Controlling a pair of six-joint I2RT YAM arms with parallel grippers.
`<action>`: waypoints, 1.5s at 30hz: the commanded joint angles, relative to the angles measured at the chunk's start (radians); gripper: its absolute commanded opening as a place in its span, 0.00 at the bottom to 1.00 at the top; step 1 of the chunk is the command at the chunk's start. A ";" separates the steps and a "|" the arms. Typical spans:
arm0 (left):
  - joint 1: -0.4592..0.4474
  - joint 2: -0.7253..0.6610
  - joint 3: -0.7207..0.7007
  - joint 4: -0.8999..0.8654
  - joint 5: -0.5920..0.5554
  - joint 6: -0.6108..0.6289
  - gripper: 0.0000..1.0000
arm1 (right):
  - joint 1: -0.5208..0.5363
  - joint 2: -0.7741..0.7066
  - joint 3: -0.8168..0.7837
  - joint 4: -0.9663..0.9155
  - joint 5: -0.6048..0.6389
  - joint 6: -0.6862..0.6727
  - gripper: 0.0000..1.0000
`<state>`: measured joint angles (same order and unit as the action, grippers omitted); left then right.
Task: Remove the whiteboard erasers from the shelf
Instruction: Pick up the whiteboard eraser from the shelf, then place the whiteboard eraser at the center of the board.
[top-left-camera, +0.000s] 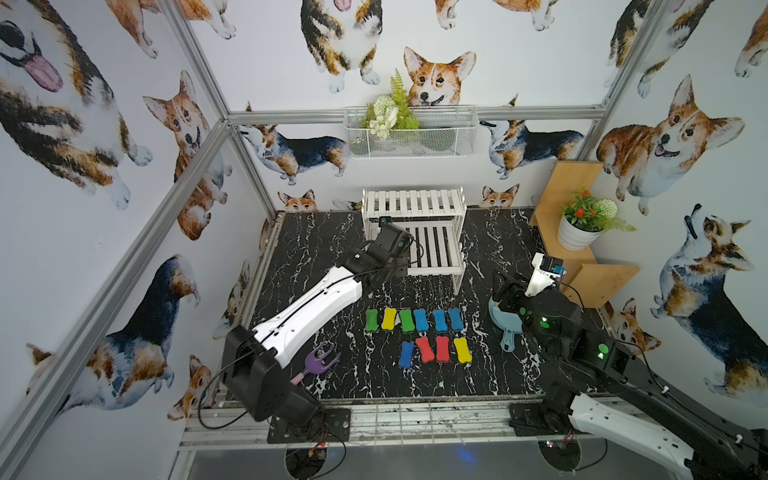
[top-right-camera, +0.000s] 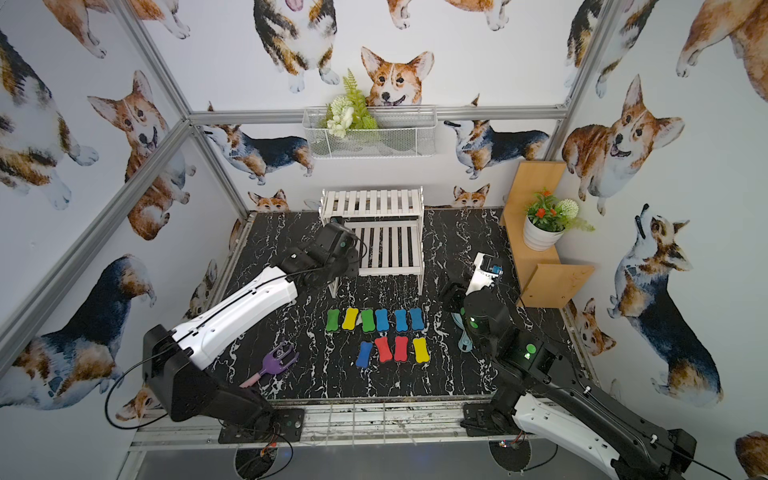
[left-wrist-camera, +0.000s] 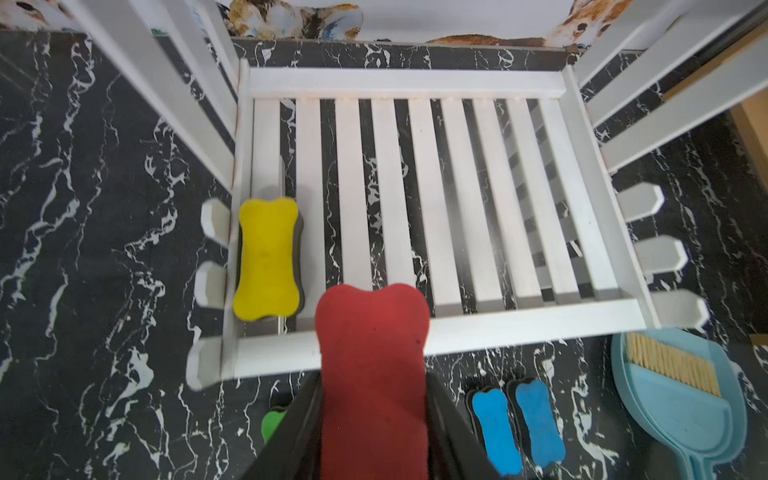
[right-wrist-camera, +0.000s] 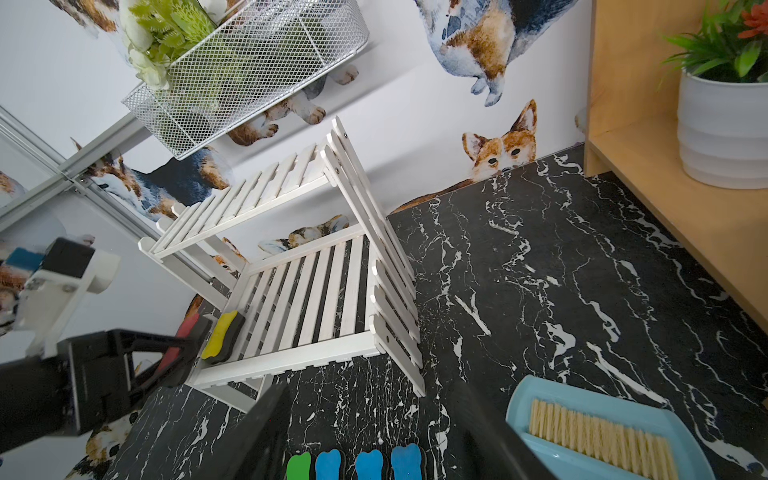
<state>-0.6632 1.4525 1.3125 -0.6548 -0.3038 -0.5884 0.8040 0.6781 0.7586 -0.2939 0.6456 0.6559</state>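
Note:
In the left wrist view my left gripper (left-wrist-camera: 374, 376) is shut on a red eraser (left-wrist-camera: 372, 357), held just above the front rail of the white shelf (left-wrist-camera: 457, 332). A yellow eraser (left-wrist-camera: 268, 259) lies on the shelf's lower tier against one side, close beside the red one. The right wrist view shows the same pair, yellow (right-wrist-camera: 222, 336) and red (right-wrist-camera: 183, 336). Several erasers (top-left-camera: 415, 320) lie in two rows on the black marble table in front of the shelf (top-left-camera: 413, 203). My right gripper (right-wrist-camera: 374, 415) hangs open and holds nothing, to the right of those rows.
A light-blue dustpan with brush (top-left-camera: 500, 322) lies under my right arm. A purple fork-shaped tool (top-left-camera: 320, 359) lies at the front left. A tan wooden stand with a potted plant (top-left-camera: 582, 232) fills the back right corner. A wire basket (top-left-camera: 411, 133) hangs on the back wall.

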 joint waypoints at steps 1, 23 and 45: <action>-0.036 -0.105 -0.136 -0.035 0.030 -0.119 0.39 | -0.001 -0.002 -0.009 0.025 -0.003 0.007 0.68; -0.188 -0.084 -0.529 0.038 0.218 -0.302 0.37 | -0.005 -0.007 -0.008 0.026 0.022 -0.016 0.68; -0.202 -0.089 -0.490 0.010 0.228 -0.266 0.53 | -0.006 0.000 0.004 0.021 0.009 0.009 0.68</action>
<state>-0.8581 1.4071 0.8009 -0.5938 -0.0570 -0.8623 0.7979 0.6765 0.7544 -0.2813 0.6537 0.6518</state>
